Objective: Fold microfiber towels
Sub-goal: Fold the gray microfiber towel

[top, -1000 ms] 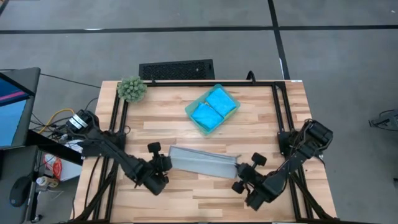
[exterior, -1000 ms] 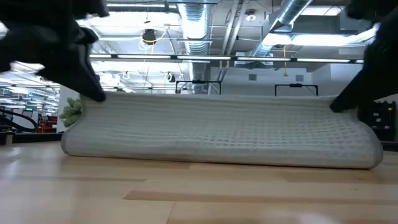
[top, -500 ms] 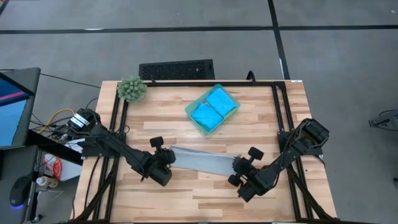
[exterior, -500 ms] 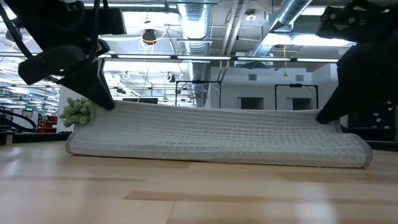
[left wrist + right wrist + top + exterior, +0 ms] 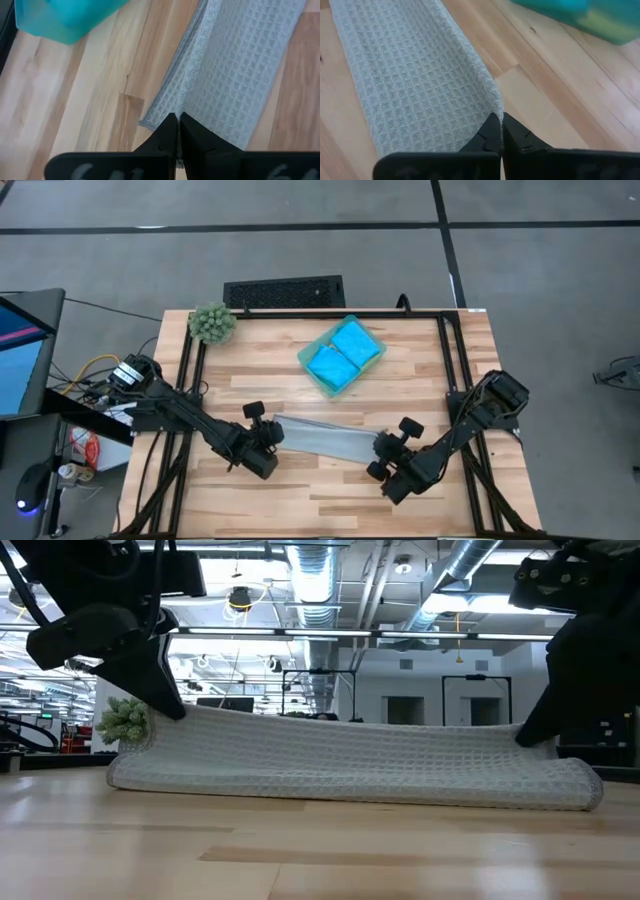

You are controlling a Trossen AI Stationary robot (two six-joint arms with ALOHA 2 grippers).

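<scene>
Towels: one grey towel (image 5: 325,441) pinched by left end effector (image 5: 268,435) and right end effector (image 5: 385,448), two blue towels (image 5: 342,353) in one tray (image 5: 306,363).

Grey waffle-weave towel (image 5: 325,442); sky-blue towels (image 5: 343,352); teal tray (image 5: 306,363).

Industrial lab — exposed ceiling ducts (image 5: 310,580), wooden workbench (image 5: 420,390).

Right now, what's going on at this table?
Both arms are folding a grey towel near the front of the wooden table. The left gripper is shut on one end's corners and the right gripper on the other end's, holding the top edge just above the wood while the fold rests on it. Two folded blue towels already sit in the teal tray behind.
</scene>
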